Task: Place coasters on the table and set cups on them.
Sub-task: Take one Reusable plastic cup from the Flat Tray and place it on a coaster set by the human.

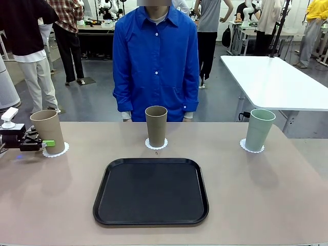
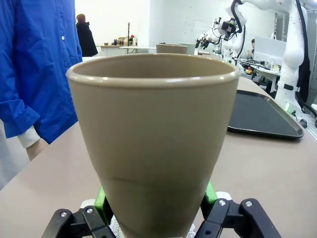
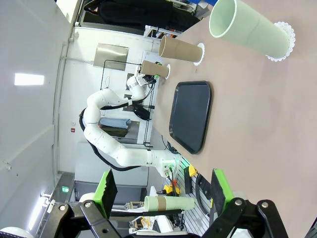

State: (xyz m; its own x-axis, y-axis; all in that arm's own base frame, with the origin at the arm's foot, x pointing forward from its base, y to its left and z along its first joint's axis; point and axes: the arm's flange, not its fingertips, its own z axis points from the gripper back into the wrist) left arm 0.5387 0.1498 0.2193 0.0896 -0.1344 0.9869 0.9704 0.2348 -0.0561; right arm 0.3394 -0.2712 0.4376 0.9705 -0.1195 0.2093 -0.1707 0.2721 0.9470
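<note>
- Front view: bright, even overhead light; sharp throughout. Soft short shadows under cups on tabletop [image 1: 266, 195]; dull sheen on black tray [image 1: 151, 192].
- Left wrist view: tan cup [image 2: 153, 139] close, slightly soft; thin highlight along rim. Background walls plain white.
- Right wrist view: rolled sideways, wide-angle bending at edges; ceiling lamp [image 3: 28, 79] glares.

Three upright tumblers stand on the beige table [image 1: 266, 205], each on a lacy white coaster: a tan cup [image 1: 47, 131] at left, apparently gripped low, a tan cup [image 1: 156, 126] at centre, and a mint cup [image 1: 259, 129] at right.
</note>
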